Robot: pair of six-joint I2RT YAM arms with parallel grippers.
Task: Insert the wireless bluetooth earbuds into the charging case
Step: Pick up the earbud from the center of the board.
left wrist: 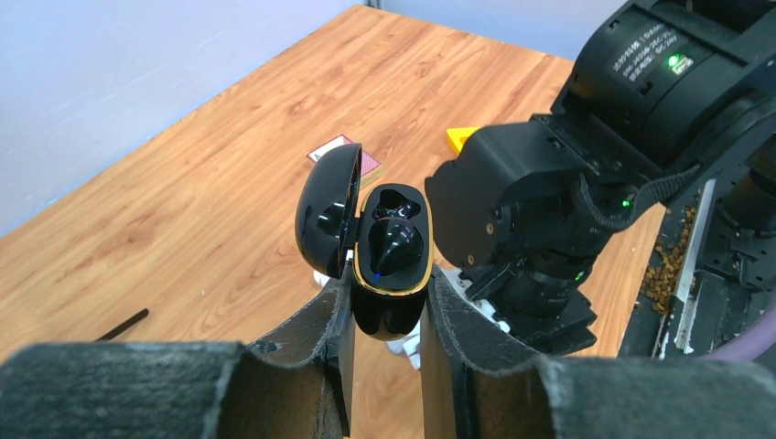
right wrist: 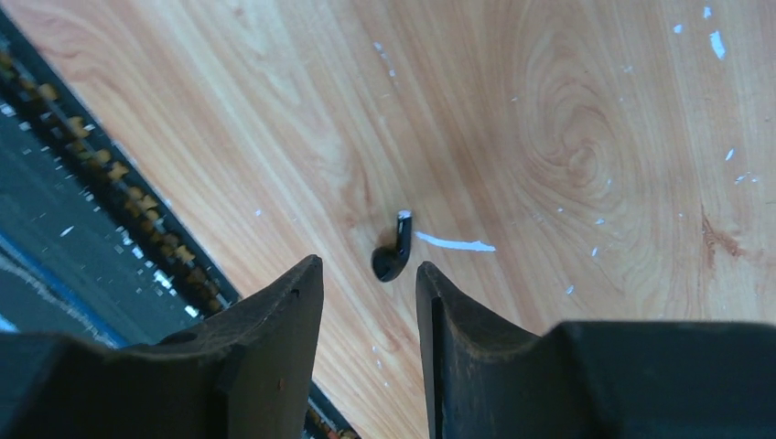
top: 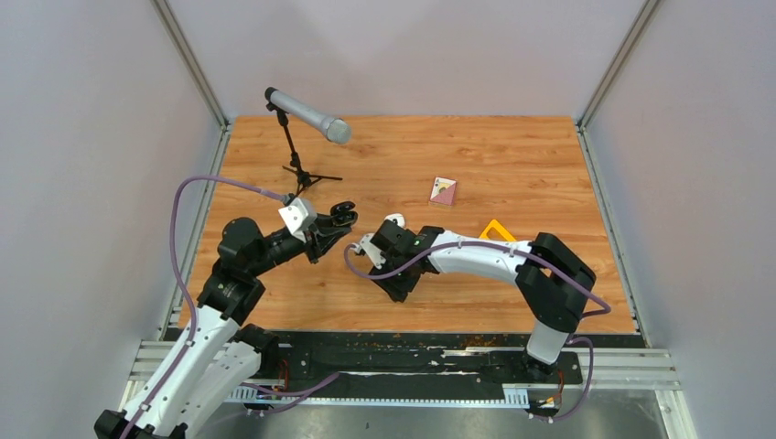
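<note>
My left gripper [left wrist: 388, 279] is shut on the glossy black charging case [left wrist: 393, 306] and holds it upright above the table. Its lid [left wrist: 328, 210] stands open. One black earbud [left wrist: 395, 245] sits in the lower slot and the upper slot [left wrist: 398, 203] is empty. In the top view the left gripper [top: 337, 219] and case are at centre left. A second black earbud [right wrist: 392, 259] lies on the wood just past the tips of my right gripper [right wrist: 366, 265], which is open with nothing between its fingers. The right gripper [top: 371, 251] points down beside the left one.
A thin white sliver [right wrist: 455, 243] lies beside the loose earbud. A microphone on a stand [top: 307, 114] is at the back left, a pink card box [top: 443, 190] and a yellow triangle [top: 497, 229] to the right. A small white object [top: 394, 219] lies behind the right wrist. A black rail [right wrist: 82, 210] runs close by.
</note>
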